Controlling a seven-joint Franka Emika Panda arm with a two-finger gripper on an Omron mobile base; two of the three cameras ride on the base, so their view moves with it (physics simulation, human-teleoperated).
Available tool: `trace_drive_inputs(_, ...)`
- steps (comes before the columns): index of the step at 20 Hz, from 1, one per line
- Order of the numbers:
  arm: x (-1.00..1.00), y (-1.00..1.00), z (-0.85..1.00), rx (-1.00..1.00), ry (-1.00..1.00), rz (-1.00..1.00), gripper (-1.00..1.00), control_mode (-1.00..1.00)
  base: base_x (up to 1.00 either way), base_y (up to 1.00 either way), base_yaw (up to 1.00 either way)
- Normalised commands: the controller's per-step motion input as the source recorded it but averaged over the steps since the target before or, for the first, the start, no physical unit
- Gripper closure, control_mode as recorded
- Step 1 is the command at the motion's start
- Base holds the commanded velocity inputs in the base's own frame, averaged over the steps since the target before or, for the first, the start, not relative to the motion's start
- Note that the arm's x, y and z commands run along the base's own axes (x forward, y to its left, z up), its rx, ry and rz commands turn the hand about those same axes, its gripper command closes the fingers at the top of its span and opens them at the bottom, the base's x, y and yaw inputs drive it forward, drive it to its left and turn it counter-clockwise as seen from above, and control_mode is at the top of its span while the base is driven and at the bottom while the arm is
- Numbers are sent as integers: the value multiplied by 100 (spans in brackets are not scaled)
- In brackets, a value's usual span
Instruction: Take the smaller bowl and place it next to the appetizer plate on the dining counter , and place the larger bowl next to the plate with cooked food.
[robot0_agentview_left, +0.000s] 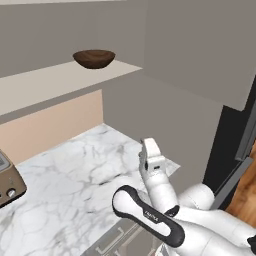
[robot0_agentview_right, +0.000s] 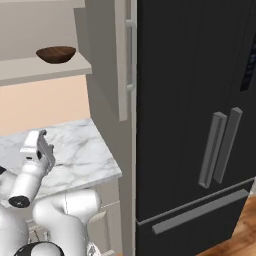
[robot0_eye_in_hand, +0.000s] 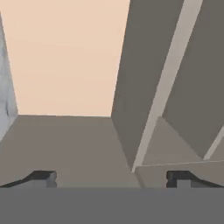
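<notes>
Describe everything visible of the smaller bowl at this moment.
The smaller bowl is shallow, dark brown and wooden-looking, plain and smooth, narrowing to a small base. It sits upright on a beige open shelf above the marble worktop, near the shelf's right end. Nothing else touches it; the gripper is well below, open and empty.

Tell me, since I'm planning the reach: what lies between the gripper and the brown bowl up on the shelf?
Nothing: in the left base view, only open air and bare shelf separate the open gripper from the smaller bowl on the shelf.

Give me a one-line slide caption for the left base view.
Brown wooden bowl sits on the upper shelf while the arm's open tool waits above the marble worktop.
</notes>
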Motion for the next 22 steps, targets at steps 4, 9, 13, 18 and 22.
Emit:
trace_drive_inputs(4, 0, 3, 64, -71, -63, 0, -100, -100, 0, 0, 0)
trace_drive_inputs(9, -15, 4, 100, -23, -22, 0, -100, -100, 0, 0, 0)
trace_drive_inputs(13, -29, -19, 100, 51, 1, -6, -100, -100, 0, 0, 0)
trace_drive_inputs(18, -51, -35, 100, 58, 46, -8, -100, -100, 0, 0, 0)
trace_drive_inputs(22, -57, -22, 100, 21, 54, 0, -100, -100, 0, 0, 0)
